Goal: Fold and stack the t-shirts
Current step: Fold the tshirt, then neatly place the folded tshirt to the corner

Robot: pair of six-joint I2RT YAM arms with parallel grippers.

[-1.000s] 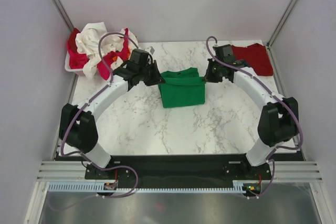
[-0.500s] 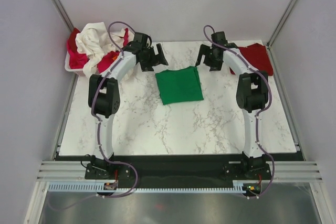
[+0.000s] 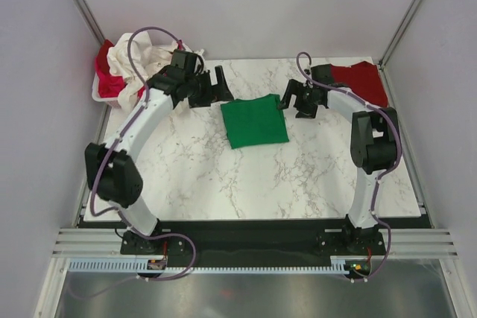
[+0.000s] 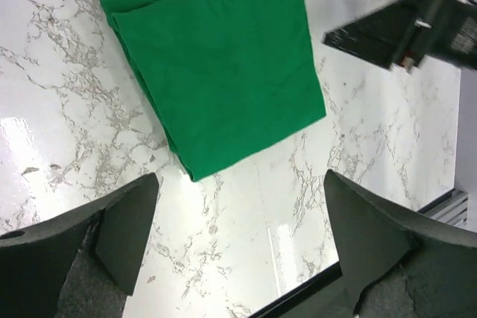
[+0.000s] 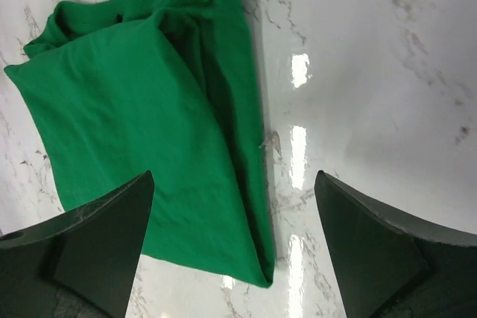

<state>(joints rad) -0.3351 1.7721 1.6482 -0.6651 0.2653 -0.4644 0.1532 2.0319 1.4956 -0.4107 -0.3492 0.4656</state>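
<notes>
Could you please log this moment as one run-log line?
green t-shirt: folded, mid-table | left gripper: open, empty | right gripper: open, empty | dark red t-shirt: far right corner | other shirts: heaped far left

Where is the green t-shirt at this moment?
In the top view, the green t-shirt lies folded flat on the marble table, centred toward its far edge, between the left gripper and the right gripper.

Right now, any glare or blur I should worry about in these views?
Right wrist: bright glare patches on the marble table, right of the green t-shirt. Left wrist: a washed-out glare patch on the marble at the left edge. Top external: even light, sharp, no hot spots.
</notes>
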